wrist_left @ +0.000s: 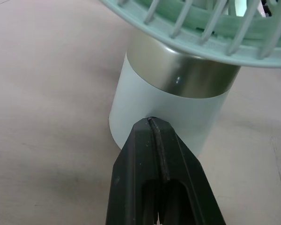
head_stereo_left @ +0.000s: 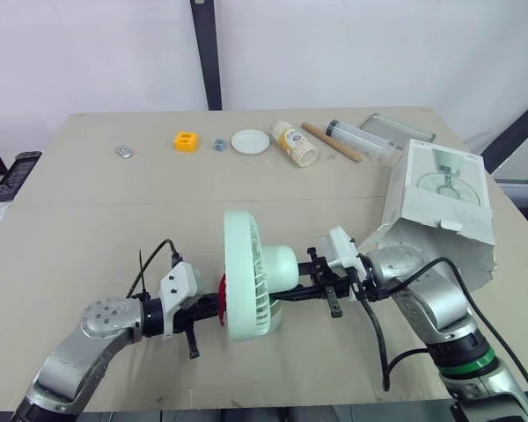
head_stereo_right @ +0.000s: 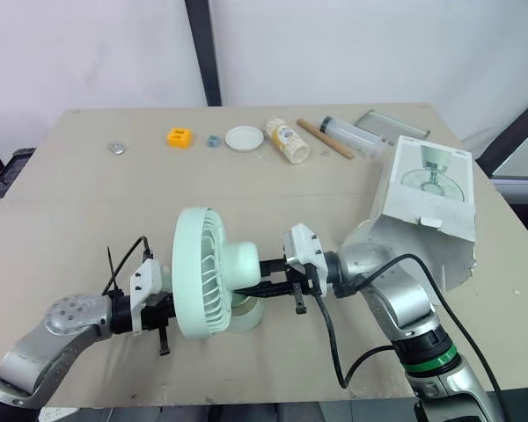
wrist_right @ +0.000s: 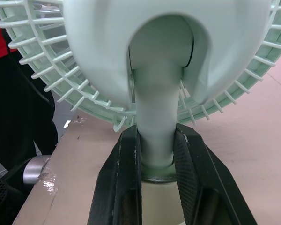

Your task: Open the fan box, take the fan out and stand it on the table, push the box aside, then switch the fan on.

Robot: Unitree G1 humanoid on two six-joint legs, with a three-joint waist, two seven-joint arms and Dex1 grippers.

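Observation:
The pale green fan (head_stereo_left: 246,277) stands upright on the table's front middle, its grille facing my left arm. My right gripper (head_stereo_left: 288,294) reaches in from behind and is shut on the fan's neck (wrist_right: 154,108), one black finger (wrist_right: 124,164) on each side. My left gripper (wrist_left: 152,123) is shut with nothing in it, its tip touching the fan's round base (wrist_left: 168,108) below the silver band. The white fan box (head_stereo_left: 440,207) sits tilted at the right, beside my right arm.
Along the table's far side lie a small metal piece (head_stereo_left: 124,151), an orange block (head_stereo_left: 186,141), a white lid (head_stereo_left: 250,141), a bottle on its side (head_stereo_left: 296,143), a wooden stick (head_stereo_left: 331,141), a clear tube (head_stereo_left: 361,139) and a metal tray (head_stereo_left: 398,128).

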